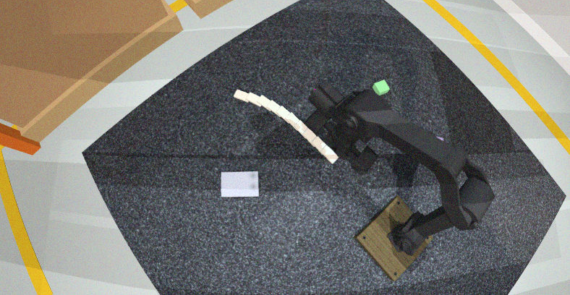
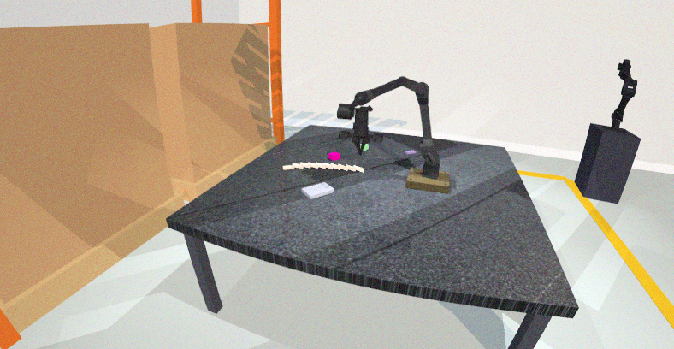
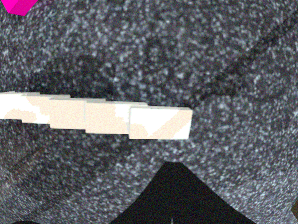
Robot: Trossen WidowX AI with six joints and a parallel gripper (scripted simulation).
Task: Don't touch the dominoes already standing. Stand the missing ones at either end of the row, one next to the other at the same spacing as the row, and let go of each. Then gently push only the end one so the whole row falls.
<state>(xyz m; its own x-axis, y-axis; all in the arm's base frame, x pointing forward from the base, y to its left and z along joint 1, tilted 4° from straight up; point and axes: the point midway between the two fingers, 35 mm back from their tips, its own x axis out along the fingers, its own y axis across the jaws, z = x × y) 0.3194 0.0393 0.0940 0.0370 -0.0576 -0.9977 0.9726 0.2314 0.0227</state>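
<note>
The cream dominoes (image 1: 282, 112) (image 2: 325, 165) (image 3: 107, 117) lie toppled in a curved, overlapping line; none stands upright. The end domino nearest the arm's base (image 1: 330, 155) (image 2: 359, 169) (image 3: 160, 123) lies flat-looking on top of its neighbour's edge. The far end domino (image 1: 239, 95) (image 2: 287, 167) is down too. My gripper (image 2: 360, 152) (image 3: 171, 169) is shut with nothing between its fingers. It is above the table, near the base-side end of the line, and its tips show beside the end domino in the wrist view. In the top view the arm hides the fingertips.
A magenta block (image 2: 334, 156) (image 3: 20, 6) lies behind the line. A green block (image 1: 381, 87) (image 2: 365, 146) and a purple piece (image 1: 440, 138) (image 2: 410, 151) lie farther back. A white box (image 1: 239, 184) (image 2: 317, 190) lies on the line's other side. The arm stands on a wooden base (image 1: 378, 245) (image 2: 427, 182).
</note>
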